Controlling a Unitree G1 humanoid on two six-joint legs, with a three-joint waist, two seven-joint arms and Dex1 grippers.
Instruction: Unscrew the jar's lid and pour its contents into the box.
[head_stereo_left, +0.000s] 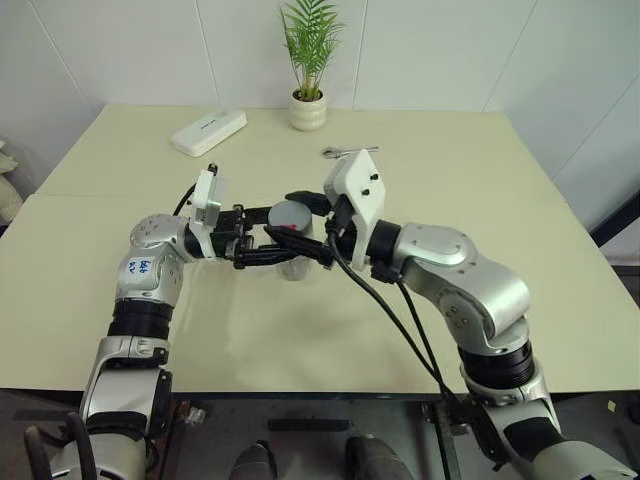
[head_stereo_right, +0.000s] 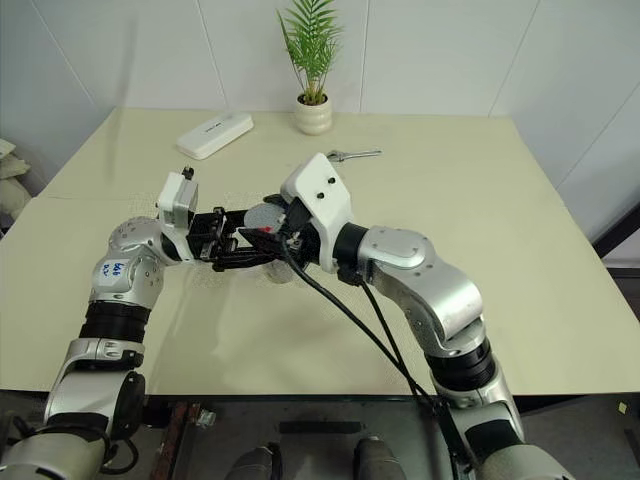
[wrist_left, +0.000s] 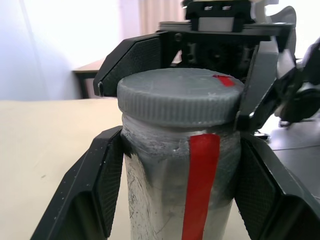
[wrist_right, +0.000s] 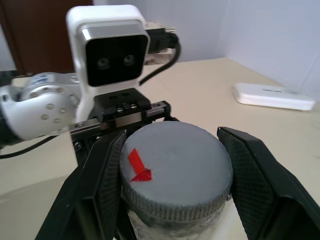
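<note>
**Both grippers meet on the jar above the counter**

Head views: The two arms reach toward each other over the middle of the pale counter. The left gripper comes in from the left with its fingers clamped on the body of the jar. The right gripper comes in from the right, its fingers closed on the grey lid, which sits on top of the jar. A small red mark shows at the lid's near edge. The jar's base hangs clear of the counter. At the far side of the counter lie a flat white case, a white plant pot with a green palm, and a spanner between the pot and the arms.

Left wrist view: The jar stands upright between the left gripper's two black fingers, which press against its silvery sides. A red stripe runs down the jar's wall. The ribbed lid is on the jar's mouth, and the right gripper's fingers hold its rim from behind.

Right wrist view: The lid, with a red arrow-shaped mark, sits between the right gripper's fingers, which close on its rim. The white case lies beyond on the counter.
</note>
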